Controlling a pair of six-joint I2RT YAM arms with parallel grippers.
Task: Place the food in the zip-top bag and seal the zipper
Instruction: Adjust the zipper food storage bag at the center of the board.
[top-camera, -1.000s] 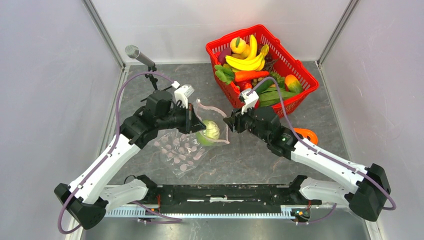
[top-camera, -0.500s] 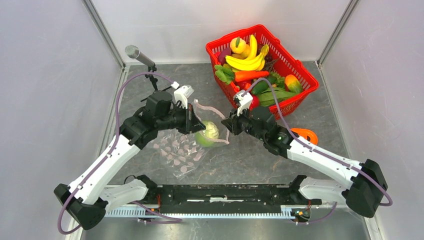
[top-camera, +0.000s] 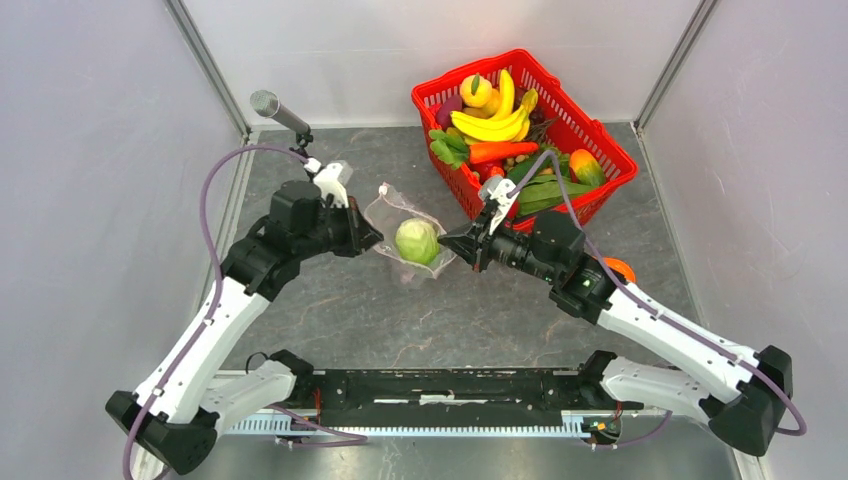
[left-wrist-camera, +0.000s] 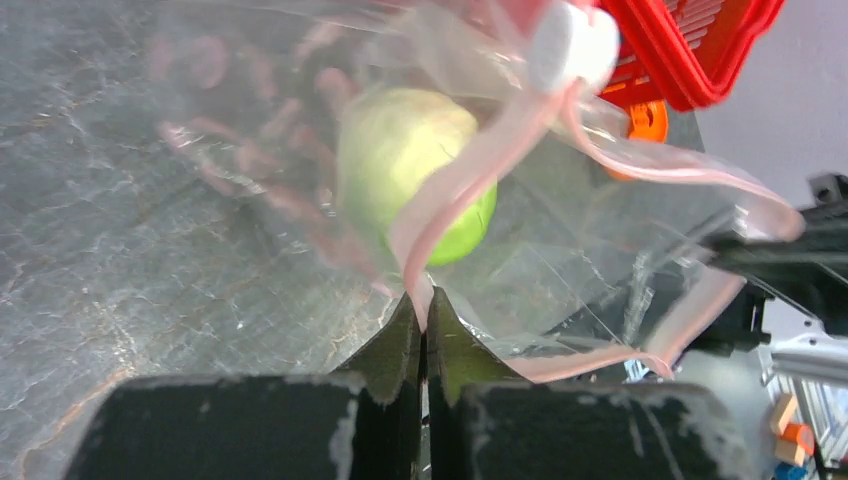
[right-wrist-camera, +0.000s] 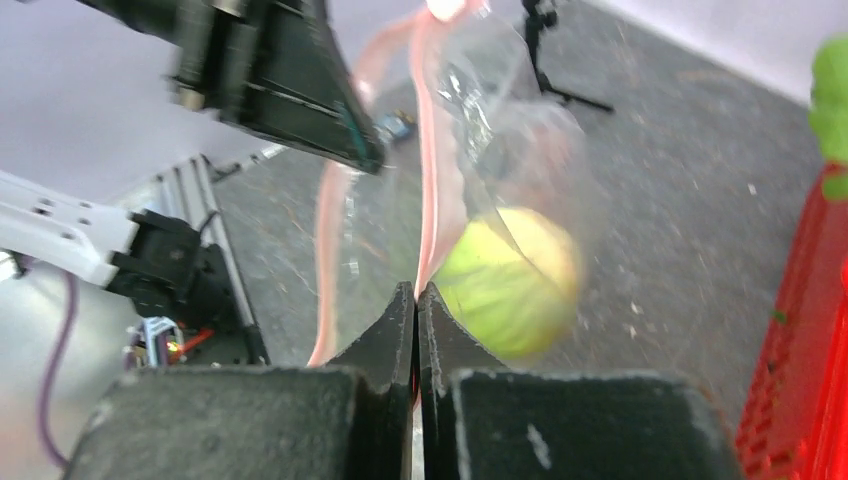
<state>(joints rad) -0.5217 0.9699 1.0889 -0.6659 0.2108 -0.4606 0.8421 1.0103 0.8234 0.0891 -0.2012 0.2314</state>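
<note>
The zip-top bag (top-camera: 392, 212) hangs slack just in front of the near-left corner of the red mesh basket (top-camera: 465, 75), strung between the two arms. Its film is thin, soft and creased. It has no stiffness of its own and will sag or fold wherever it is not held. A toy cabbage (top-camera: 417, 241) sits low inside it. It looks light and hard, but glossy and round, so it would likely roll towards whichever side dips.

The zipper (left-wrist-camera: 470, 190) is the only firm part. This narrow pink strip is the place to take hold, pinched at its ends so the two tracks can be drawn taut and lined up. In both wrist views the mouth gapes, the strip looping apart, so it is not sealed.

The left gripper (top-camera: 372, 240) is clenched on the zipper partway along the mouth's left side. The right gripper (top-camera: 447, 240) is clenched on it partway along the opposite side. Slick film may slip from a weak pinch.

Bananas (top-camera: 490, 125) and other food lie in the basket.
</note>
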